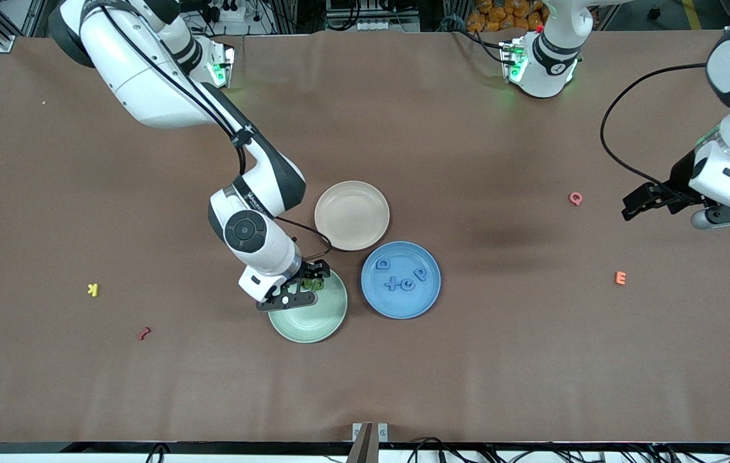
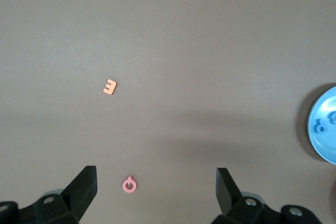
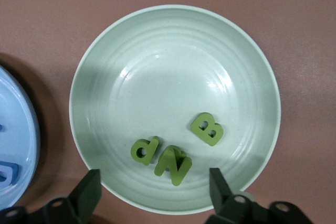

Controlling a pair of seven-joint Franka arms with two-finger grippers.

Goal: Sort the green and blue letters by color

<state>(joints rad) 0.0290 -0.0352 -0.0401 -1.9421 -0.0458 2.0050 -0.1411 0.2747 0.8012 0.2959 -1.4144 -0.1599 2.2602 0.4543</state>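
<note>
Right gripper (image 3: 152,187) over green plate (image 1: 332,321), fingers apart, holding nothing — green letters (image 3: 176,153) inside. Blue letters (image 1: 403,276) on blue plate (image 1: 429,302), at green plate's three o'clock. Left gripper (image 2: 157,187) moving, spread wide.
</note>
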